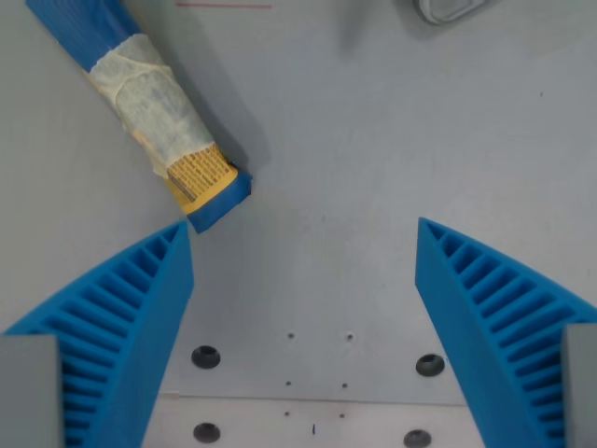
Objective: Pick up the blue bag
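Note:
The blue bag (140, 103) lies on the grey table in the upper left of the wrist view, a long rolled pack running diagonally, with pale tape around its middle and a yellow printed patch near its lower end. My gripper (303, 229) is open, its two blue ribbed fingers (121, 317) wide apart at the bottom corners. The bag's lower corner sits just beyond the tip of the finger on the wrist view's left, outside the gap. Nothing is between the fingers. The bag's upper end runs out of the picture.
A grey rounded object (448, 9) is partly visible at the top edge, right of centre. A thin red line (224, 6) marks the table near the top. Several bolt holes (205, 356) dot the plate along the bottom.

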Motion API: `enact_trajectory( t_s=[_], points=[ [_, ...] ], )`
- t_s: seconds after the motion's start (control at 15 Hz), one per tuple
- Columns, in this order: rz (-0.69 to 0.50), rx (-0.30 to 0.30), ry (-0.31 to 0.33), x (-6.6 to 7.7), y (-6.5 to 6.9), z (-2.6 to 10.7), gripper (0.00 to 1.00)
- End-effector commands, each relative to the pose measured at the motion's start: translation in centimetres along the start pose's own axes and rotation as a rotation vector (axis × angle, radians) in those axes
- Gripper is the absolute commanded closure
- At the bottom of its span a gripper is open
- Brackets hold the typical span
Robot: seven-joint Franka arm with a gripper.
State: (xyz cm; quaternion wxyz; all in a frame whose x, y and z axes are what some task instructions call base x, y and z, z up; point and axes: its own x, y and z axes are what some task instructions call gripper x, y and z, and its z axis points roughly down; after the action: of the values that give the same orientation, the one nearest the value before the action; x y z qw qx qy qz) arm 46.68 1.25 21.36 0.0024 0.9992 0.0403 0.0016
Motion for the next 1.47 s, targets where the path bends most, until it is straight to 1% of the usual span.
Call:
enact_trajectory(
  t_s=[0.07,0.87,1.47],
  points=[
    [-0.082,-0.025,0.096,-0.3,0.5,0.7,0.00],
    [-0.134,-0.029,0.104,0.1,0.7,2.7,0.00],
    [-0.164,-0.034,0.103,0.4,0.8,3.9,0.00]
  ],
)
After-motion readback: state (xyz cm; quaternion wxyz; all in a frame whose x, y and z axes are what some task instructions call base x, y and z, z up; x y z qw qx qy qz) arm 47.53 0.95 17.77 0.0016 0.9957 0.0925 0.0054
